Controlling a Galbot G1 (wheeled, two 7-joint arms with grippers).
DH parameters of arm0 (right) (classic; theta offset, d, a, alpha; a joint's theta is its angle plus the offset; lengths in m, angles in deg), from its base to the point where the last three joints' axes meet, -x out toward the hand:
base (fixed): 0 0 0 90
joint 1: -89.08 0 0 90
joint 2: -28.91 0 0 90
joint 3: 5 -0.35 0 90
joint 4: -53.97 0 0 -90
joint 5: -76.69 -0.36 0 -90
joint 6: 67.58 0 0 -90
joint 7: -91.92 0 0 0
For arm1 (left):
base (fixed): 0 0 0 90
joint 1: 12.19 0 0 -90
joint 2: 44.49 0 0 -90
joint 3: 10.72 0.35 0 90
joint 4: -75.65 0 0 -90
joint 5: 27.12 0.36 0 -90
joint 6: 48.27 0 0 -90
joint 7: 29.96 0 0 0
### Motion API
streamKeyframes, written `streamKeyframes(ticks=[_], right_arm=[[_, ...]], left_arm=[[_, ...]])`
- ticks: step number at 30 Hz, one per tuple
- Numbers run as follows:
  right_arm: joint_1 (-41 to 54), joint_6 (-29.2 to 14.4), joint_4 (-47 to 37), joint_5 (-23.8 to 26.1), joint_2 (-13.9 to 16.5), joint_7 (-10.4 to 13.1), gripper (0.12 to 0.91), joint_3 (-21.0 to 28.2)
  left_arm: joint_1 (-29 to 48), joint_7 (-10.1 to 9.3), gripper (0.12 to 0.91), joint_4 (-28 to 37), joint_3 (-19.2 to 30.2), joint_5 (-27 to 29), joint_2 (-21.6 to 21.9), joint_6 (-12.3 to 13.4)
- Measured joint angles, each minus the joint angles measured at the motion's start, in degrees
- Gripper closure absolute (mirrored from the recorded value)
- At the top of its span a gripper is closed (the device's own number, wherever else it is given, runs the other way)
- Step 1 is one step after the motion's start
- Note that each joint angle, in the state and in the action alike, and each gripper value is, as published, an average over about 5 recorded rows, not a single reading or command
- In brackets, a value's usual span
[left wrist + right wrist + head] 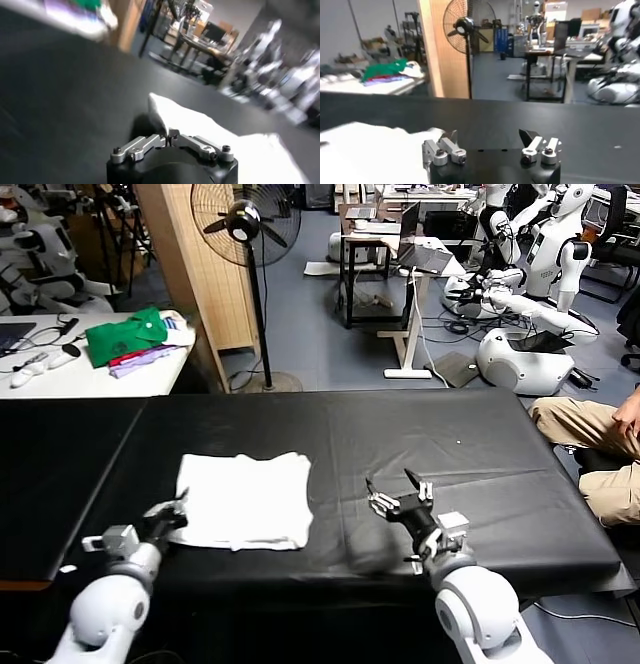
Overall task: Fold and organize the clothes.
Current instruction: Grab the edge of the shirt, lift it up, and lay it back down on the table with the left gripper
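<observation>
- Lying folded into a rough rectangle on the black worktop [480, 484], the white T-shirt [245, 499] sits toward the robot's left, plain side up, with no print showing
- Left hand [176, 513] is clenched at the near-left corner of the shirt; in the left wrist view its fingers [150, 142] meet right at the cloth's corner [159, 107], so it looks pinched on the fabric, though how many layers it has caught cannot be told
- Risk: if only the top layer is caught, lifting would peel the fold open instead of carrying the whole stack, and the neat edges would be lost
- Risk: a one-corner hold on soft cotton lets the rest sag and drag over the worktop, skewing the rectangle or bunching it
- Risk: a shallow pinch at the very edge could slip free partway through a pull, dropping the corner in a crumple
- Right hand [399, 497] hovers released over bare worktop just beside the shirt's right edge, fingers [442, 150] spread wide; it holds nothing, so the far side is unsupported
- Green shirt [125, 336] on the white table behind lies well apart and should play no part
</observation>
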Motion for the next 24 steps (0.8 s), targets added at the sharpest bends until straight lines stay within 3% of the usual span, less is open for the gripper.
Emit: streamKeyframes(ticks=[7,13,18,24], right_arm=[[0.3,0.1,-0.6,0.8,-0.1,0.2,0.227,0.0],[0.5,0.3,-1.1,1.0,-0.2,0.2,0.227,0.3],[-0.2,0.3,-1.0,1.3,-0.2,0.0,0.227,-0.2],[-1.7,0.3,-0.1,1.7,-0.2,-0.3,0.227,-1.5]], left_arm=[[-4.6,0.24,0.891,0.4,-7.2,17.2,9.1,5.7],[-7.9,-0.65,0.891,-2.2,-13.7,25.8,16.3,6.7],[-8.2,-0.82,0.891,-8.9,-12.1,24.4,16.3,3.3],[-5.0,0.46,0.891,-12.3,-0.3,16.8,10.8,0.1]])
